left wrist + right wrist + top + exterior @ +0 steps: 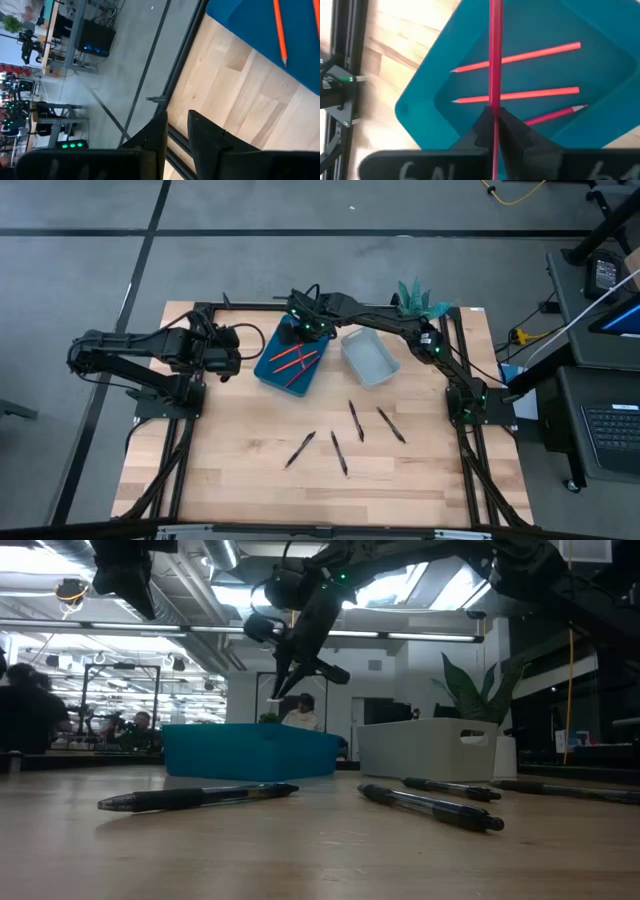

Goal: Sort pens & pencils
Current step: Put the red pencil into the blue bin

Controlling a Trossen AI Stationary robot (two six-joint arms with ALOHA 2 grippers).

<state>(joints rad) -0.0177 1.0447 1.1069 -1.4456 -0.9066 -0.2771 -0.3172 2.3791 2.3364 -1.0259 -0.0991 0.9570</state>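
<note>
Three red pencils [520, 55] lie in the blue tray [290, 368]. My right gripper [495, 120] hangs over this tray, shut on another red pencil [495, 50]; it also shows in the low view [285, 680]. Several black pens [356, 420] lie flat on the wooden table nearer the front edge, and they also show in the low view [200, 797]. My left gripper [177, 125] waits left of the blue tray, fingers close together and holding nothing. My right gripper pinches the red pencil's shaft [495, 102] between its two fingers, partway along its length. The fingers [482, 127] come from above, pointing down, and lie across the pencil. The pencil is clear above the three pencils in the blue tray.
A pale grey tray [370, 358] stands right of the blue tray. A green plant [418, 298] stands at the table's far edge. The black frame rails [180, 450] run along the table's left and right sides. People and desks show in the room beyond [140, 725].
</note>
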